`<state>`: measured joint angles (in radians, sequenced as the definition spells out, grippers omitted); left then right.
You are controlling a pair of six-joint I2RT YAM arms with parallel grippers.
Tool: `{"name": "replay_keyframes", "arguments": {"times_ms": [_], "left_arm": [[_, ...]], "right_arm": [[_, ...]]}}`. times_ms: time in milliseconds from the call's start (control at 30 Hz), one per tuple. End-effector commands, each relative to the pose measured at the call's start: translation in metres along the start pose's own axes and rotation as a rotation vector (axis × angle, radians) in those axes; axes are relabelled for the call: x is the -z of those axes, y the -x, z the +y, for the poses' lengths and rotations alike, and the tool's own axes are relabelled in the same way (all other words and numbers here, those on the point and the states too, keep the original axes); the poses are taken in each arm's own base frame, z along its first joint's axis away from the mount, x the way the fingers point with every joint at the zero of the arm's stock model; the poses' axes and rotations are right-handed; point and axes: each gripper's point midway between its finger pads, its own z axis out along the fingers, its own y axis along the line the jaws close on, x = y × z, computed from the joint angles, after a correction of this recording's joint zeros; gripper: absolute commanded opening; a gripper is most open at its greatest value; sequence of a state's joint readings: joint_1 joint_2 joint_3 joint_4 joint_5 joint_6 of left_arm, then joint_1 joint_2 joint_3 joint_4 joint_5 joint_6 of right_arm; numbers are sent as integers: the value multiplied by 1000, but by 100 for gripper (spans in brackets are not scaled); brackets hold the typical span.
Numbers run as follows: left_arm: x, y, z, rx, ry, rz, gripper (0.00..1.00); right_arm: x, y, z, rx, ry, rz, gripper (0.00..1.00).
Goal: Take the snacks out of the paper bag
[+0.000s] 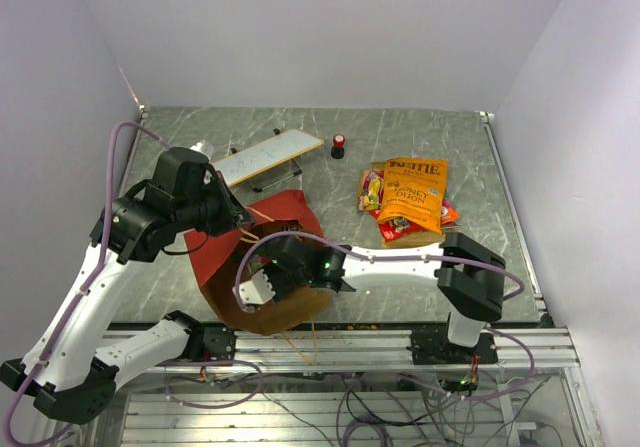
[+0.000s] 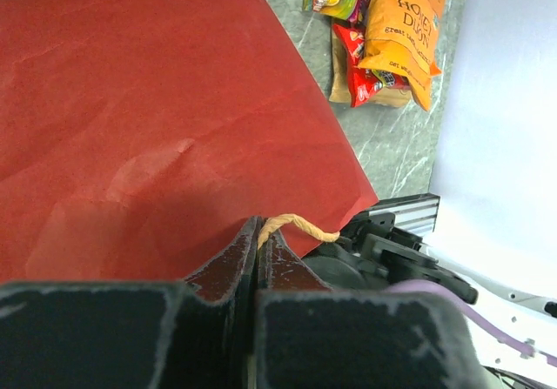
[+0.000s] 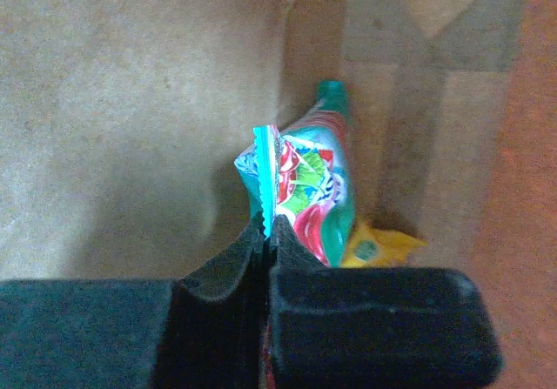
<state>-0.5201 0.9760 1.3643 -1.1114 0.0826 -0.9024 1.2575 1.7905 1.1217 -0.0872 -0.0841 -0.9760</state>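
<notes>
The red paper bag (image 1: pixel 285 217) lies on its side, its brown mouth toward the near edge. My left gripper (image 2: pixel 258 232) is shut on the bag's tan twisted handle (image 2: pixel 300 225) against the red side (image 2: pixel 148 102). My right gripper (image 3: pixel 268 232) is inside the bag's kraft interior (image 3: pixel 113 84), shut on the crimped edge of a teal, green and red snack packet (image 3: pixel 309 189). A yellow packet (image 3: pixel 379 248) lies behind it inside the bag. An orange packet (image 1: pixel 412 191), a multicolour one (image 1: pixel 371 187) and a red one (image 1: pixel 398 229) lie in a pile on the table to the right.
A flat white board (image 1: pixel 268 156) lies at the back left. A small red-and-black cylinder (image 1: pixel 338 146) stands behind the bag. The metal rail (image 1: pixel 380 342) runs along the near edge. The right arm (image 1: pixel 400 265) reaches leftward into the bag mouth.
</notes>
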Motion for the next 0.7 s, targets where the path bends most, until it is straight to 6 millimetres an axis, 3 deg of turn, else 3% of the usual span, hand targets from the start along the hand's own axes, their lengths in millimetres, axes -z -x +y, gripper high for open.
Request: {"name": "replay_keyframes", "arguments": {"times_ms": [0, 400, 667], "left_arm": [[7, 9, -7, 5, -31, -42, 7], [5, 12, -5, 17, -21, -62, 7], [1, 14, -7, 2, -20, -58, 7]], "right_arm": [[35, 26, -30, -30, -79, -73, 0], [129, 83, -35, -158, -83, -300, 0], [188, 107, -65, -215, -192, -384, 0]]}}
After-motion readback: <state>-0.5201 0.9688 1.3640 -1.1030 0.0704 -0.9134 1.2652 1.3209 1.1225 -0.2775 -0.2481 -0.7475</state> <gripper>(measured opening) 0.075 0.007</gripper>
